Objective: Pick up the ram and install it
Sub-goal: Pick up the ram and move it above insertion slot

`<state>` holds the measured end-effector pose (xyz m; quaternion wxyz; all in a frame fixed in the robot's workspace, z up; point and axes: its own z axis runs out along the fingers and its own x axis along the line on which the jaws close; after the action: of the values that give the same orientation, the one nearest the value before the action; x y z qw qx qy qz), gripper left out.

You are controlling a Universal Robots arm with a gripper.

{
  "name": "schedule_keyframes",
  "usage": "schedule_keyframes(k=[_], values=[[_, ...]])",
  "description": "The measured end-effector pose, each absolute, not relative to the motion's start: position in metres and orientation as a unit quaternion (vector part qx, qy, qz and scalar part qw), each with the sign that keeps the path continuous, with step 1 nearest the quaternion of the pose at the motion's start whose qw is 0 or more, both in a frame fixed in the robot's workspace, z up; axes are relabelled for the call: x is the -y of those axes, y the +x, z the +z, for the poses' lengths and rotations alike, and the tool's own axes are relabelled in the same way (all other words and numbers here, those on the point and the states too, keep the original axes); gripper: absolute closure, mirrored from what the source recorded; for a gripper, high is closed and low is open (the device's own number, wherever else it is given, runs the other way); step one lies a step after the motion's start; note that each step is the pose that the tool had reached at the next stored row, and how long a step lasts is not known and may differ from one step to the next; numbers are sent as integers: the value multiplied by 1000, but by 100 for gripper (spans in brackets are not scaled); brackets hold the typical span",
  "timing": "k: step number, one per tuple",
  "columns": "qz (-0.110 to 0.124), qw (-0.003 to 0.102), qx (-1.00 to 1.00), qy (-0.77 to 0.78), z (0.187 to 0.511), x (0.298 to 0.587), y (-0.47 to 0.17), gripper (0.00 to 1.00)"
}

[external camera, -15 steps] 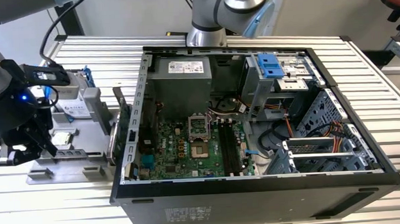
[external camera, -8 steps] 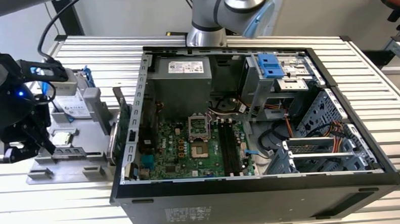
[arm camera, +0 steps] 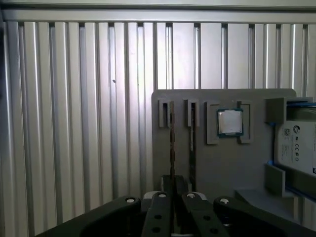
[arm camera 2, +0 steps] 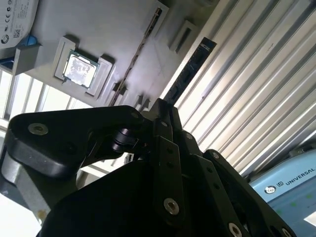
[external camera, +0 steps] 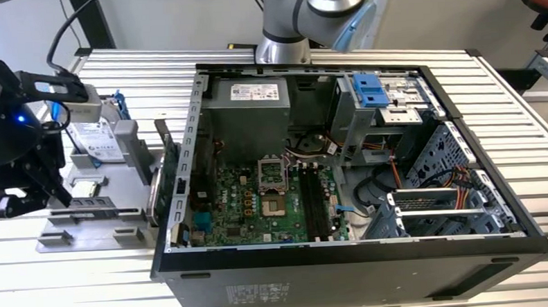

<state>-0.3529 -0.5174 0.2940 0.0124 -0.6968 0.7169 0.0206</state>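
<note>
**Item:** the ram [arm camera 2: 186, 74], a long, narrow, dark board, seen edge-on in the first wrist view and with its chip face at a slant in the second.

**Location:** it was over the grey holder tray [arm camera: 222, 168] on the ribbed worktop [arm camera: 74, 123]. This was at the exterior view's left, well apart from the open computer case [external camera: 353, 257] and the long black sockets [external camera: 313, 200] on its motherboard. Whether the board stood clear of its tray slot could not be told.

**Claw** [arm camera 2: 160, 105]**:** the fingers were drawn together and clamped on the ram. They appeared to press on its flat faces near one end, with the rest of the board running out beyond the tips.

**Handling (judged):**
- The board was light, thin and stiff, and likely to crack under bending.
- The chips and the contact edge were delicate.
- The smooth faces could let it pivot in an end grip.
- The best hold was across the flat faces by the upper edge, away from the contacts and kept square to the socket.

**Also in the tray:** a processor chip [arm camera: 230, 122] and a hard drive [external camera: 98, 140], both apart from the claw.
</note>
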Motion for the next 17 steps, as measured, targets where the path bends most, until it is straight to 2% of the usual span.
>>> schedule_keyframes(k=[17], values=[[20,12,-717,-697,320,517,-353,100]])
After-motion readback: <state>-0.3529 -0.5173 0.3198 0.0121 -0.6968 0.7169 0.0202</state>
